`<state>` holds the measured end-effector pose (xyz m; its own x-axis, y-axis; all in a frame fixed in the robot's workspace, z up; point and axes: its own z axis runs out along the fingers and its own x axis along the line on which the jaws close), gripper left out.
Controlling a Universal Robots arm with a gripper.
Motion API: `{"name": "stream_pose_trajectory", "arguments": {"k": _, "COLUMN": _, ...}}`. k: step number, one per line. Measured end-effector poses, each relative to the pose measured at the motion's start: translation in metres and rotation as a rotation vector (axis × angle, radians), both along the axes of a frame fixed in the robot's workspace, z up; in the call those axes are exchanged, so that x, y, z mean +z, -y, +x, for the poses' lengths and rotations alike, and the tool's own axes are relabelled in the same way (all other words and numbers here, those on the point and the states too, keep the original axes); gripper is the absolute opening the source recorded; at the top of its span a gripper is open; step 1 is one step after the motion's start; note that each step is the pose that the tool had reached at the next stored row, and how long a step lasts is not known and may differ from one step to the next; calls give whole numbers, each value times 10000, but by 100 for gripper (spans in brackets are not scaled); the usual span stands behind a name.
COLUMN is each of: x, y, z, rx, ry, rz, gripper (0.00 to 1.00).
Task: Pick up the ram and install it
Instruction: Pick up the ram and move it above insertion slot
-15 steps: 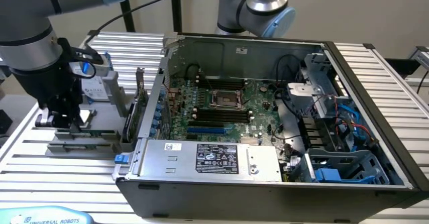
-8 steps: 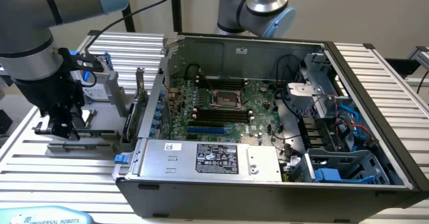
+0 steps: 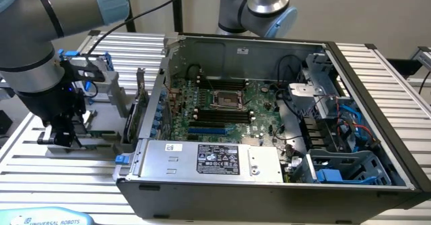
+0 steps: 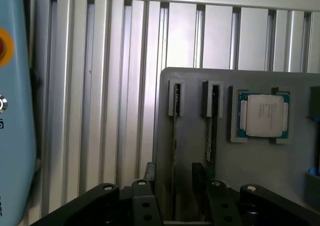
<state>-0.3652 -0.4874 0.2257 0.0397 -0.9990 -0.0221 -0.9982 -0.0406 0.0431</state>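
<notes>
Two slim ram sticks stand on edge in the slots of a grey holder plate (image 4: 192, 85), one (image 4: 174, 136) beside the other (image 4: 210, 131). My gripper (image 4: 175, 175) hangs low over the plate, open, with its dark fingers (image 4: 149, 173) on either side of the first stick and not touching it. The second stick runs just outside the other finger. In the exterior view the gripper (image 3: 59, 134) is at the left, over the holder (image 3: 101, 145) beside the open computer case (image 3: 269, 189). The motherboard's black slots (image 3: 222, 115) lie inside the case.
A square silver processor chip (image 4: 263, 115) sits in a pocket of the same plate. A light blue pendant (image 4: 12, 110) lies on the ribbed aluminium table. The silver power supply (image 3: 209, 159) fills the case's front. A second arm (image 3: 259, 8) stands behind the case.
</notes>
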Motion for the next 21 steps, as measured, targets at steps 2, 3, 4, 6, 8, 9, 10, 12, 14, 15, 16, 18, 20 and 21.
{"name": "stream_pose_trajectory", "arguments": {"k": 2, "x": -35, "y": 7, "z": 0, "rx": 3, "ry": 0, "rz": 33, "gripper": 42}}
{"name": "stream_pose_trajectory", "arguments": {"k": 3, "x": -55, "y": 10, "z": 0, "rx": 4, "ry": 1, "rz": 53, "gripper": 42}}
{"name": "stream_pose_trajectory", "arguments": {"k": 4, "x": -73, "y": 12, "z": 0, "rx": 5, "ry": 0, "rz": 74, "gripper": 42}}
{"name": "stream_pose_trajectory", "arguments": {"k": 6, "x": -107, "y": 16, "z": 0, "rx": 9, "ry": -1, "rz": 125, "gripper": 42}}
{"name": "stream_pose_trajectory", "arguments": {"k": 8, "x": -141, "y": 19, "z": 0, "rx": 15, "ry": 0, "rz": 189, "gripper": 42}}
{"name": "stream_pose_trajectory", "arguments": {"k": 9, "x": -157, "y": 20, "z": 0, "rx": 18, "ry": 0, "rz": 220, "gripper": 42}}
{"name": "stream_pose_trajectory", "arguments": {"k": 10, "x": -173, "y": 22, "z": 0, "rx": 21, "ry": 0, "rz": 248, "gripper": 42}}
{"name": "stream_pose_trajectory", "arguments": {"k": 12, "x": -202, "y": 24, "z": 0, "rx": 23, "ry": 1, "rz": 304, "gripper": 42}}
{"name": "stream_pose_trajectory", "arguments": {"k": 14, "x": -221, "y": 27, "z": 0, "rx": 25, "ry": 0, "rz": 383, "gripper": 42}}
{"name": "stream_pose_trajectory", "arguments": {"k": 15, "x": -228, "y": 29, "z": 0, "rx": 26, "ry": 1, "rz": 442, "gripper": 42}}
{"name": "stream_pose_trajectory", "arguments": {"k": 16, "x": -234, "y": 33, "z": 0, "rx": 26, "ry": 1, "rz": 496, "gripper": 42}}
{"name": "stream_pose_trajectory", "arguments": {"k": 18, "x": -242, "y": 43, "z": 0, "rx": 27, "ry": -1, "rz": 564, "gripper": 42}}
{"name": "stream_pose_trajectory", "arguments": {"k": 20, "x": -249, "y": 50, "z": -2, "rx": 25, "ry": -4, "rz": 588, "gripper": 42}}
{"name": "stream_pose_trajectory", "arguments": {"k": 21, "x": -253, "y": 51, "z": -3, "rx": 25, "ry": -3, "rz": 592, "gripper": 42}}
